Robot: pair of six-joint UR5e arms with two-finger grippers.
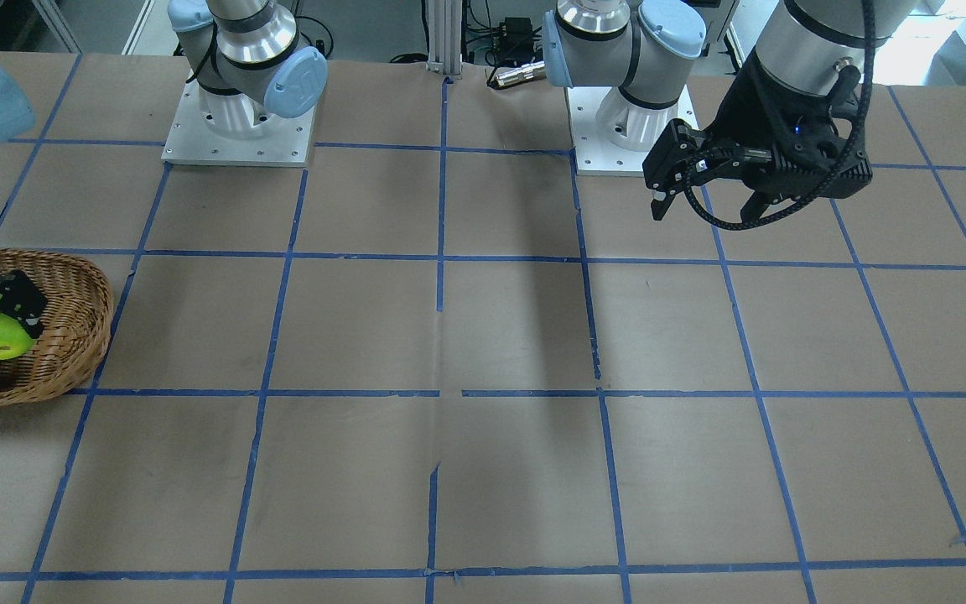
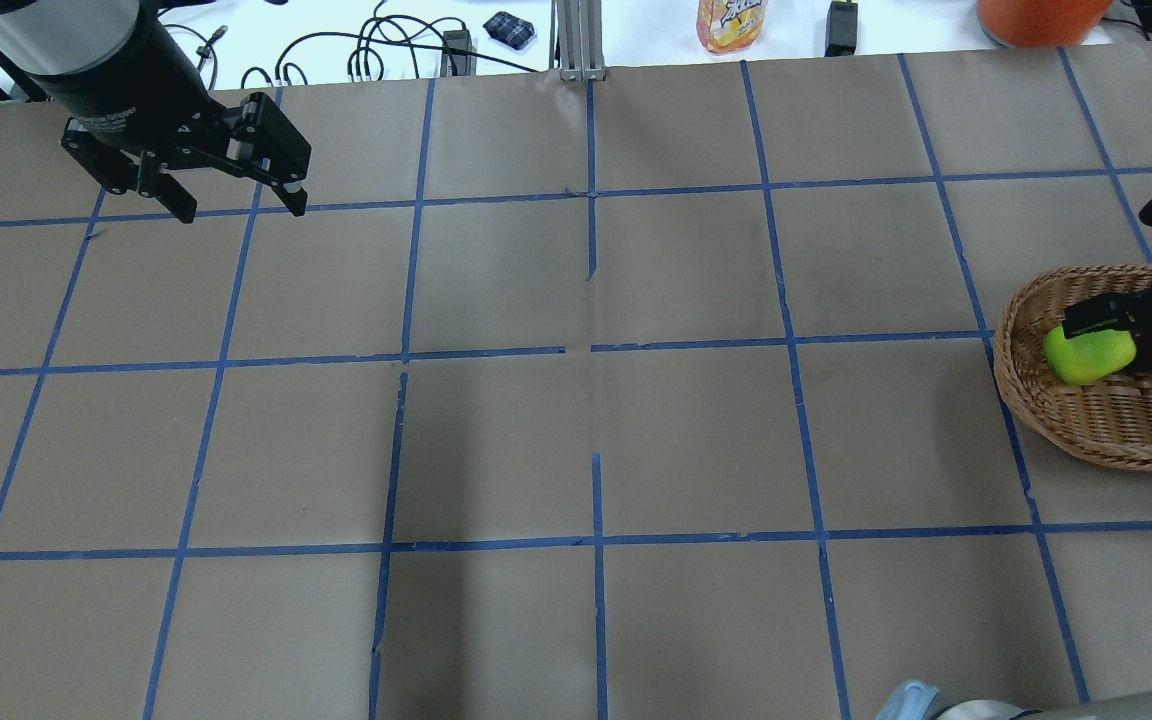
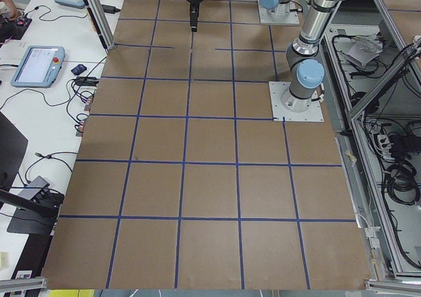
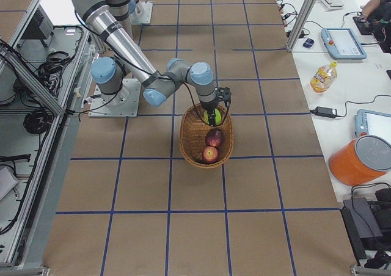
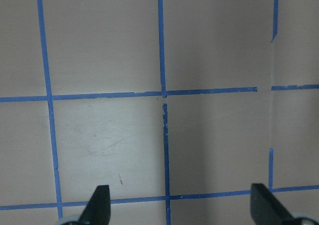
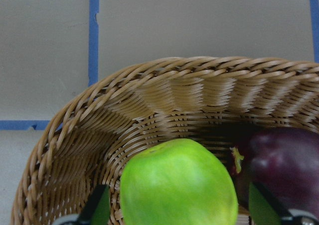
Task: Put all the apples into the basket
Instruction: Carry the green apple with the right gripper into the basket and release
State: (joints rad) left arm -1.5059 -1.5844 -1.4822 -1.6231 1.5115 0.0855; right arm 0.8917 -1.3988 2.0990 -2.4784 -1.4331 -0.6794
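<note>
The lime green apple (image 6: 177,185) lies at one end of the wicker basket (image 6: 199,85), between the fingers of my right gripper (image 6: 179,210). The fingers stand wide apart, a small gap on each side of the apple. The dark maroon apple (image 6: 289,160) lies beside it. The red streaked apple (image 4: 209,154) lies in the basket's (image 4: 189,138) near end in the exterior right view. The basket (image 1: 72,335) sits on the table on my right. My left gripper (image 2: 239,212) is open and empty, high over the far left of the table (image 5: 179,210).
The two arm bases (image 1: 238,134) (image 1: 630,134) stand on plates at the robot's side of the table. A juice bottle (image 2: 731,22), cables and an orange container (image 2: 1036,15) lie beyond the far edge. Blue tape marks a grid on the brown table.
</note>
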